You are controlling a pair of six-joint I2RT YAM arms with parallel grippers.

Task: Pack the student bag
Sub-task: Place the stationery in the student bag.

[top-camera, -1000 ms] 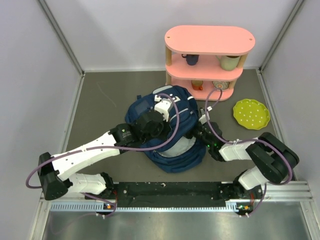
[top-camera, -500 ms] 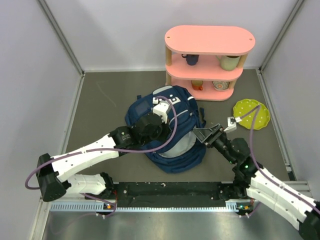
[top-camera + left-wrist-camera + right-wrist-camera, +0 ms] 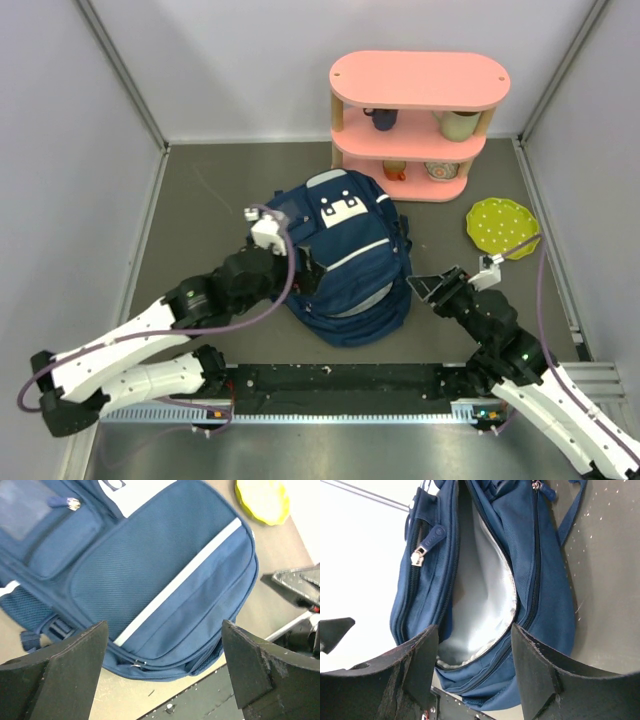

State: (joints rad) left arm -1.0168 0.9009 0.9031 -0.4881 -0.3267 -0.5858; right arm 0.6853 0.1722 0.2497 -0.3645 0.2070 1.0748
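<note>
One student bag [image 3: 345, 260], a navy backpack, lies flat at the middle of the grey tabletop [image 3: 200, 200], its top with the white patches pointing to the upper part of the overhead view. A thin white stripe crosses its front pocket. In the right wrist view its main zip stands parted and pale grey lining shows in the gap. What lies deeper inside cannot be seen.

There are two arms. The left claw [image 3: 305, 272] sits at the bag's left edge. In its own camera the left claw [image 3: 164, 625] is spread wide above the striped pocket, pinching nothing. The right claw [image 3: 432, 285] is just beside the bag's lower right corner. In its own view the right claw [image 3: 472, 630] is spread and faces the open zip, with nothing between its fingers.

One pink shelf [image 3: 420, 80] with three tiers stands at the upper right. Its middle tier holds a dark blue mug [image 3: 381, 119] and a pale cup [image 3: 460, 124]. Its lowest tier holds an orange cup [image 3: 394, 170] and a patterned bowl [image 3: 440, 170], so it carries four vessels. One yellow-green dotted plate [image 3: 502, 227] lies on the tabletop to the right of the bag.
</note>
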